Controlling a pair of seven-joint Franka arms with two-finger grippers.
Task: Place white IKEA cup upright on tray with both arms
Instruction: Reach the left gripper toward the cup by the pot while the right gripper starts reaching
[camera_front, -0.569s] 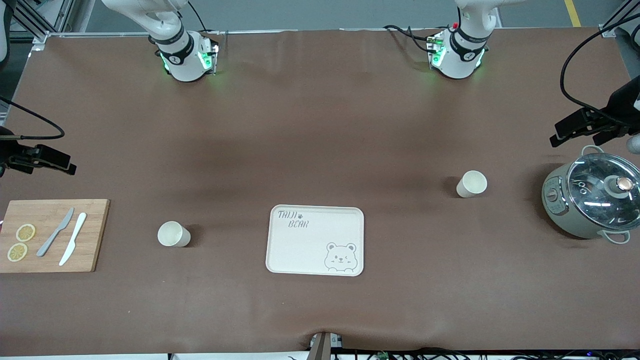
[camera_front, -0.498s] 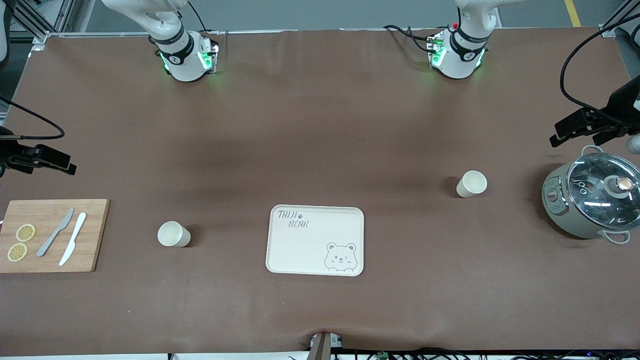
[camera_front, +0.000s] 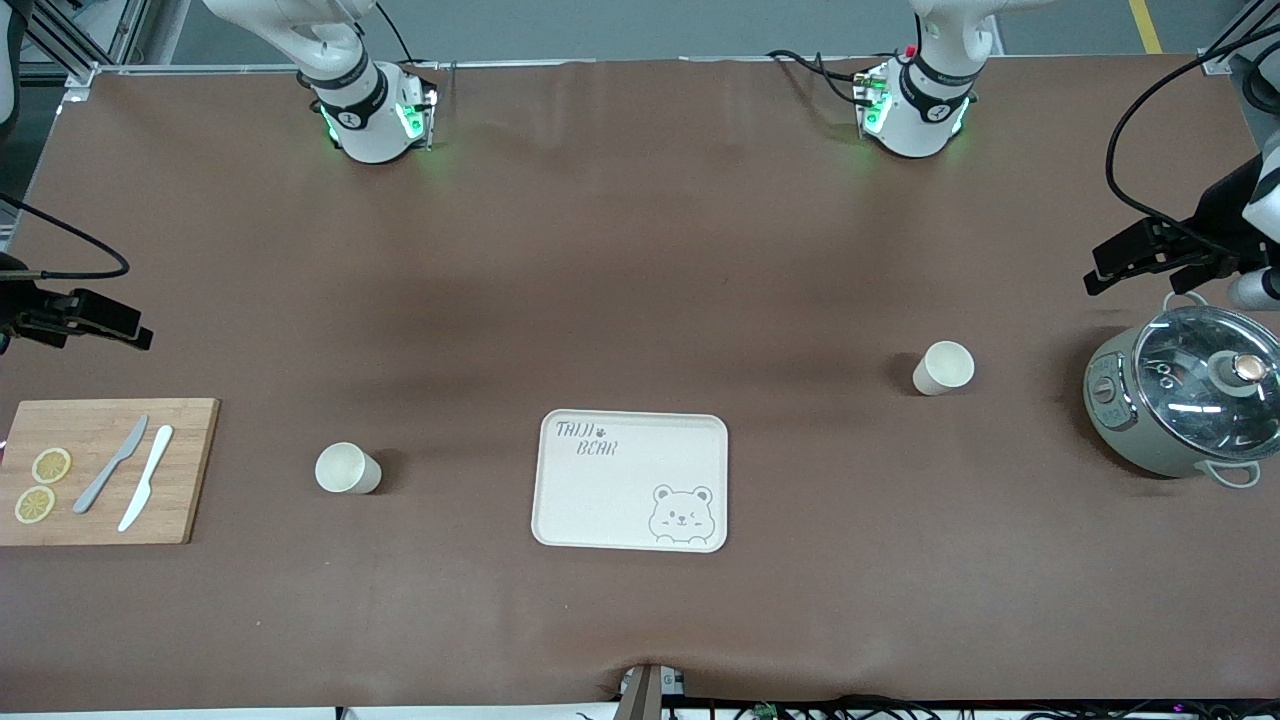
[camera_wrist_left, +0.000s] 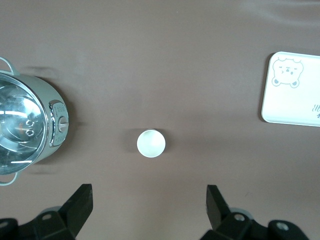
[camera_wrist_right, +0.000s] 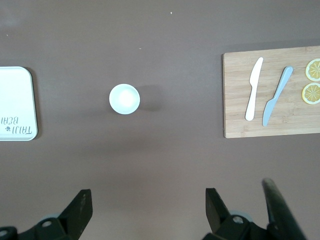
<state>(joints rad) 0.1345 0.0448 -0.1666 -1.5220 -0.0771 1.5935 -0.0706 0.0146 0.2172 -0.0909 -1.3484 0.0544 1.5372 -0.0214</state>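
Two white cups stand upright on the brown table. One cup (camera_front: 943, 367) is toward the left arm's end and also shows in the left wrist view (camera_wrist_left: 151, 143). The other cup (camera_front: 347, 468) is toward the right arm's end and shows in the right wrist view (camera_wrist_right: 124, 98). The cream tray (camera_front: 630, 480) with the bear drawing lies between them and holds nothing; its edge shows in both wrist views (camera_wrist_left: 292, 89) (camera_wrist_right: 17, 104). My left gripper (camera_front: 1140, 257) (camera_wrist_left: 150, 200) hangs open and empty high over the table beside the pot. My right gripper (camera_front: 90, 318) (camera_wrist_right: 149, 202) hangs open and empty high over the table's edge by the cutting board.
A grey-green pot with a glass lid (camera_front: 1185, 400) (camera_wrist_left: 25, 130) stands at the left arm's end. A wooden cutting board (camera_front: 100, 470) (camera_wrist_right: 272, 92) with two knives and two lemon slices lies at the right arm's end.
My left gripper has shifted slightly toward the table's middle. The right arm, cups and tray have not moved.
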